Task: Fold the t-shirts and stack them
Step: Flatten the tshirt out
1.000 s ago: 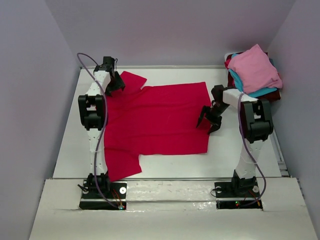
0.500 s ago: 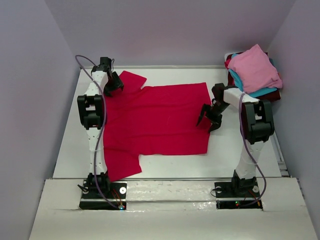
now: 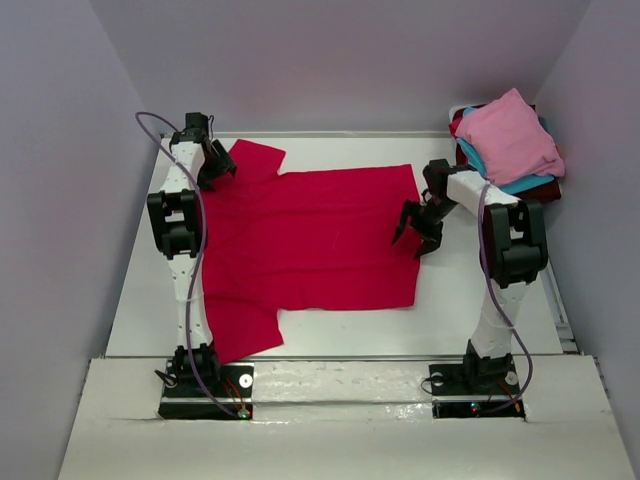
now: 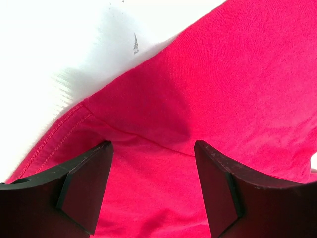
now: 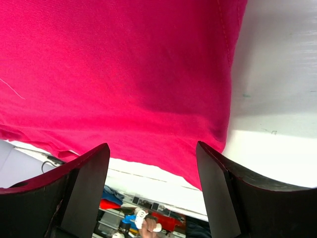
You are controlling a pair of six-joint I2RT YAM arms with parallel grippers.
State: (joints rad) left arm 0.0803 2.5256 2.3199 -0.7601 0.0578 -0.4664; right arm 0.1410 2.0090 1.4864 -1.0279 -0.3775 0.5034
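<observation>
– So, entry: where does the crimson t-shirt (image 3: 320, 240) lie?
– Spread flat mid-frame on the white desk (image 3: 470, 290), smooth knit, short sleeves pointing upper left and lower left. A folded pink t-shirt (image 3: 510, 135) tops a teal t-shirt (image 3: 520, 185) and a dark maroon t-shirt (image 3: 548, 192), piled upper right.
– State of the left end effector (image 3: 220, 168)?
– Over the upper-left sleeve, dark wedge-shaped fingers (image 4: 84, 188) set wide, nothing between them; a seam and stitched hem show below.
– And the right end effector (image 3: 412, 238)?
– Above the shirt's stitched right edge, likewise spread wide, gripping nothing.
</observation>
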